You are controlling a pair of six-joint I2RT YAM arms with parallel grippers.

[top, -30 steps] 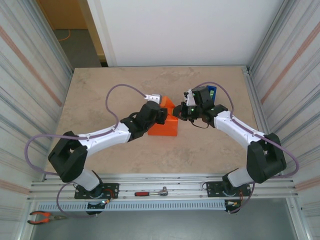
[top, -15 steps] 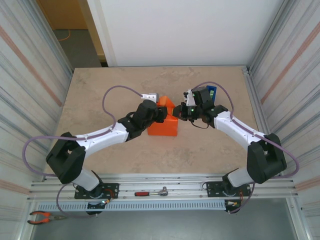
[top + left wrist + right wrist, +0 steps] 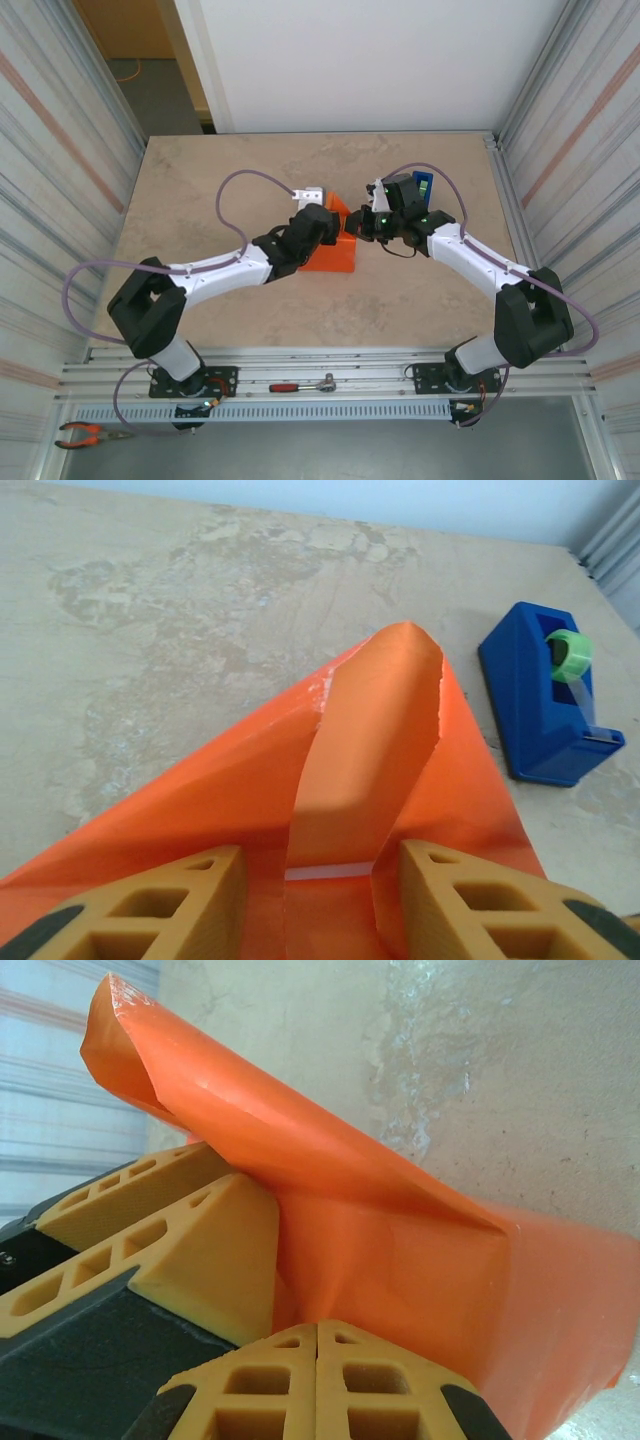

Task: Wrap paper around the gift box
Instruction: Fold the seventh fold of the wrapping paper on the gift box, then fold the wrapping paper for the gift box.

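**A:** Your left pincer (image 3: 322, 865) stands part open. A raised flap of the paper (image 3: 370, 710) comes up between its pads, and I judge that they aren't nipping it.

**B:** Agreed. The gift box (image 3: 330, 258) sits on the bench (image 3: 150, 630) directly under that pincer, between your two pincers. Expect the paper to be light, thin and limp. It will crease where you press and tear if you tug, so take the flap near its free tip. The box itself looks stiff enough to push against.

**A:** Your right pincer (image 3: 318, 1332) is closed, tips together, hard against the paper on its side of the box. I can't tell whether it has a fold caught.

**B:** Ahead and to the right of your left pincer is a blue tape dispenser (image 3: 545, 705) with a green roll (image 3: 568, 650). You'll find no brand, label or writing to read on the dispenser or the paper.
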